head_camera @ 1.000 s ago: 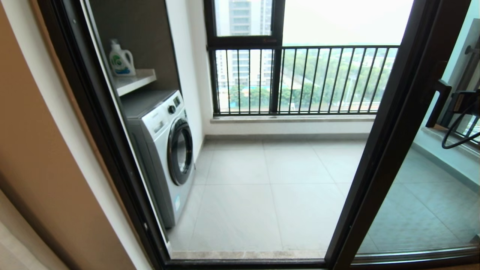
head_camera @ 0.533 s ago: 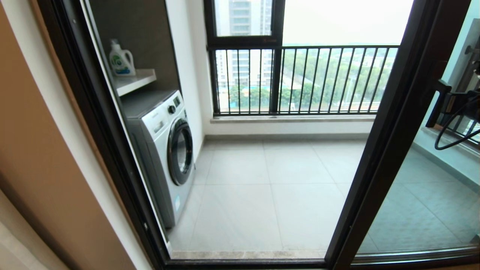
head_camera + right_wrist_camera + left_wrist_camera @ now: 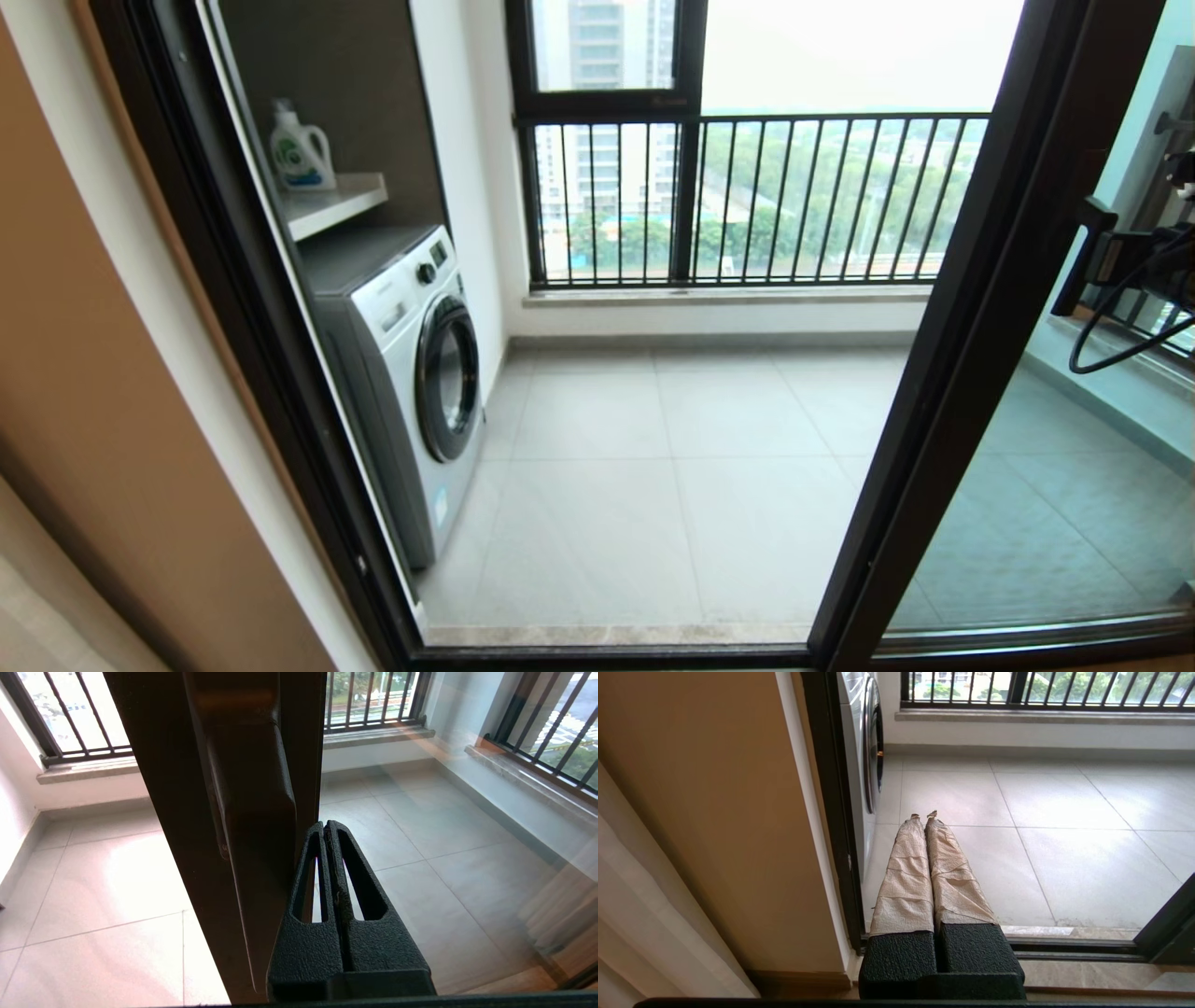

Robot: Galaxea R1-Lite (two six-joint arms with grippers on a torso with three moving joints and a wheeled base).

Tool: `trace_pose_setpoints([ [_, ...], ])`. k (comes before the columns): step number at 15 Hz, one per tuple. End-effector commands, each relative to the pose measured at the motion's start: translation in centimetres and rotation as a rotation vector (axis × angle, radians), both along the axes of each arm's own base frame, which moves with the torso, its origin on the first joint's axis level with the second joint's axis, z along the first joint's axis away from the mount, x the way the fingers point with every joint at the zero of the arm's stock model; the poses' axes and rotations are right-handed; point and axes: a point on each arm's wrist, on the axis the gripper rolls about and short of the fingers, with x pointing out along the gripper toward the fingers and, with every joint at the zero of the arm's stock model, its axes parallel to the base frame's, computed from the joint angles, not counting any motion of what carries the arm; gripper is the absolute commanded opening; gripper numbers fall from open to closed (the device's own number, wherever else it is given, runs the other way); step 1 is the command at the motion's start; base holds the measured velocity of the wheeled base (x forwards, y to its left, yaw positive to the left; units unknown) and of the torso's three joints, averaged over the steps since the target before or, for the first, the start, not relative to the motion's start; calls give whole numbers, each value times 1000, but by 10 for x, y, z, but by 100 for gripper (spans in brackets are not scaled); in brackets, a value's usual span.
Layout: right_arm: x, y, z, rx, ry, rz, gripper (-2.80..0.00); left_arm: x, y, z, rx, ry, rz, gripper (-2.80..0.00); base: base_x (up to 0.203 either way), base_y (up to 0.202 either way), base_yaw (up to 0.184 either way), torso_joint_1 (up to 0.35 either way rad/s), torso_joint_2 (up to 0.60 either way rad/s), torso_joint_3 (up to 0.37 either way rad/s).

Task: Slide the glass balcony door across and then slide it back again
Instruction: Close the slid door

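The glass balcony door (image 3: 971, 308) stands at the right with its dark brown stile slanting down the head view, and the doorway to its left is open. Its slim dark handle (image 3: 1075, 259) sits on the stile's right side. My right gripper (image 3: 1106, 259) is shut and empty, level with the handle and just to its right. In the right wrist view the fingertips (image 3: 325, 823) lie close beside the handle (image 3: 252, 788), in front of the glass (image 3: 444, 835). My left gripper (image 3: 924, 814), with taped fingers, is shut and hangs low by the left door frame (image 3: 831, 812).
A white washing machine (image 3: 411, 373) stands inside the balcony at the left under a shelf (image 3: 336, 201) with a detergent bottle (image 3: 299, 149). A far window with black railing bars (image 3: 747, 196) closes the back. The beige wall (image 3: 84, 373) borders the doorway; the floor track (image 3: 1064, 947) runs along the threshold.
My right gripper has moved left towards the handle, its cable with it. The door stile and handle have shifted slightly left.
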Motion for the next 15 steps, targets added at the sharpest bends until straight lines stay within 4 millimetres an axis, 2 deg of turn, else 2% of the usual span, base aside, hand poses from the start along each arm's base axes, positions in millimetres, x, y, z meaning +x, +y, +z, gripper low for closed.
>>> trace_pose_setpoints([
  [1,3,11,-2,-3,-5,24,-280,0,0,0,-1,2,1,-280,0,0,0,0,0,0],
  [5,6,26,-6,-11,-19,45,-280,0,0,0,-1,2,1,-280,0,0,0,0,0,0],
  [15,12,67,-3,-18,-42,94,-280,0,0,0,-1,2,1,-280,0,0,0,0,0,0],
])
